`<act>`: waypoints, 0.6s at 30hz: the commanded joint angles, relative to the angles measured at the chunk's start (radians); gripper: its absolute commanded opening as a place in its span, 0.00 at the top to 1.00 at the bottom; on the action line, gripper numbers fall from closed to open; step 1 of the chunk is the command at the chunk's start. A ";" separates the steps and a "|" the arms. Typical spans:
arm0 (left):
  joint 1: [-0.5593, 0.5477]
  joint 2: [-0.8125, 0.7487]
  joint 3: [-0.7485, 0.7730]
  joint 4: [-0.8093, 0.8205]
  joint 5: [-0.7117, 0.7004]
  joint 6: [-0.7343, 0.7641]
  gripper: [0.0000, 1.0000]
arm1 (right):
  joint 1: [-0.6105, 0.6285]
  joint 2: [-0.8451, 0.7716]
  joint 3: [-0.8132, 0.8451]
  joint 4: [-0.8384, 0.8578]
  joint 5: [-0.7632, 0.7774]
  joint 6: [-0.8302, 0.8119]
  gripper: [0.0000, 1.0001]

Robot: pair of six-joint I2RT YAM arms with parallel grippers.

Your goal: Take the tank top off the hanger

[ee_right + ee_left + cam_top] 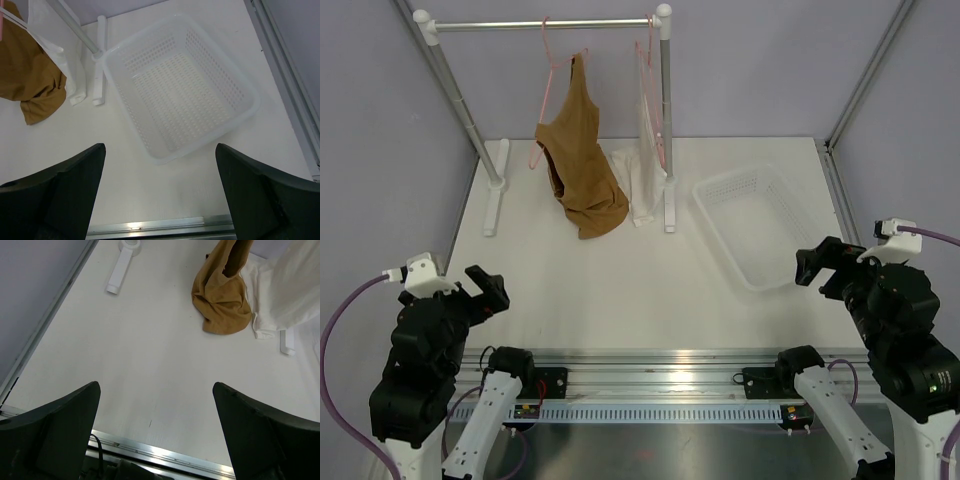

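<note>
The tan-brown tank top (pixel 580 160) hangs from a pale-pink hanger (pixel 552 75) on the rail at the back; its lower part rests bunched on the table. It also shows in the left wrist view (pixel 222 300) and at the left edge of the right wrist view (pixel 30 85). My left gripper (pixel 488 290) is open and empty above the near left of the table, far from the top. My right gripper (pixel 817 266) is open and empty at the near right, beside the basket.
A white sheer garment (pixel 645 150) hangs on a second pink hanger right of the tank top. The clothes rack (pixel 550 24) has white feet (pixel 495 195) on the table. A white perforated basket (pixel 748 222) sits at the right. Metal frame posts stand at the sides.
</note>
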 commanded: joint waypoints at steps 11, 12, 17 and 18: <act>-0.005 0.230 0.227 0.124 0.152 -0.015 0.01 | 0.009 -0.032 -0.080 0.134 -0.317 0.041 0.00; -0.004 0.260 0.279 0.136 0.175 -0.022 0.01 | 0.007 -0.032 -0.088 0.142 -0.372 0.056 0.01; -0.004 0.495 0.459 0.170 0.255 -0.011 0.01 | 0.007 -0.017 -0.128 0.174 -0.472 0.075 0.01; -0.004 0.532 0.503 0.167 0.258 -0.003 0.01 | 0.007 -0.014 -0.132 0.176 -0.489 0.075 0.01</act>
